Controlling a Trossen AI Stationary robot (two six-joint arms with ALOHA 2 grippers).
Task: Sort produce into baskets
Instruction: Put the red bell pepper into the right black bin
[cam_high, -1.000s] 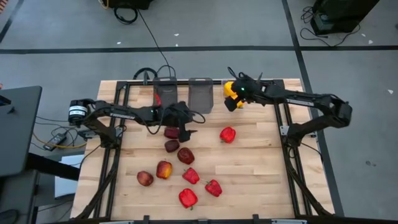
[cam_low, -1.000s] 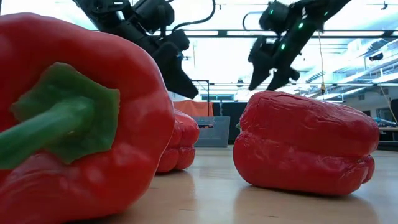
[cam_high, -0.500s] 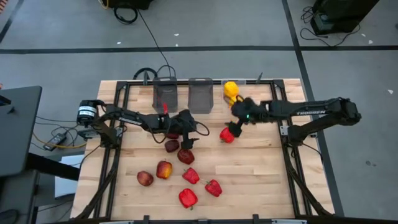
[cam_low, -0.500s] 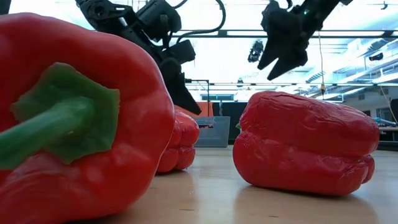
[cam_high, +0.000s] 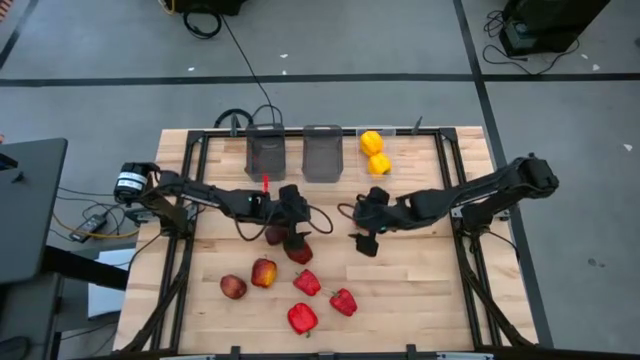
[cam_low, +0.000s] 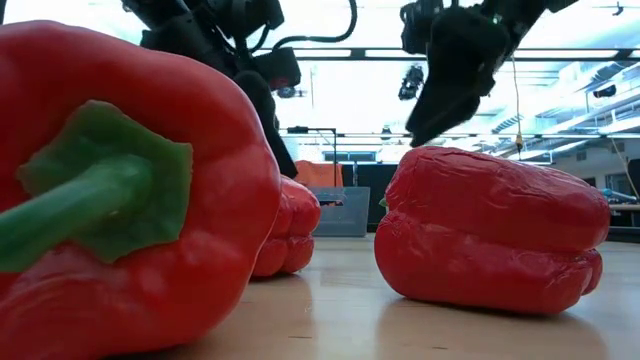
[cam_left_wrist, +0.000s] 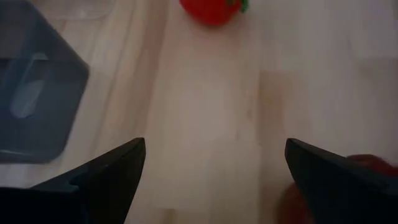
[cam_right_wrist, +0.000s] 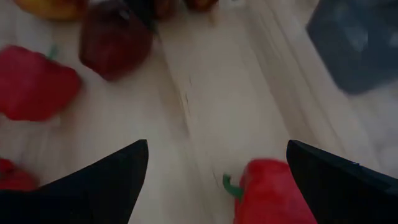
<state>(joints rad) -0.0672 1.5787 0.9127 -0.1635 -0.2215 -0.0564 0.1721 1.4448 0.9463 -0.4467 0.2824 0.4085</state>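
My right gripper is open, low over the table's middle. A red bell pepper lies on the wood between its fingers and is hidden under it in the high view. My left gripper is open and empty, pointing down over two dark red apples. Two yellow peppers lie in the nearly clear basket at the far edge. Two dark-grey baskets stand to its left.
Nearer the front edge lie a red-yellow apple, a red apple and three red peppers; two of these fill the low view. Bare wood lies at the near right.
My right gripper has left the yellow peppers at the clear basket and gone toward the near edge and the left, down over the lone red pepper. My left gripper has gone a little toward the near edge and down, over the dark apples.
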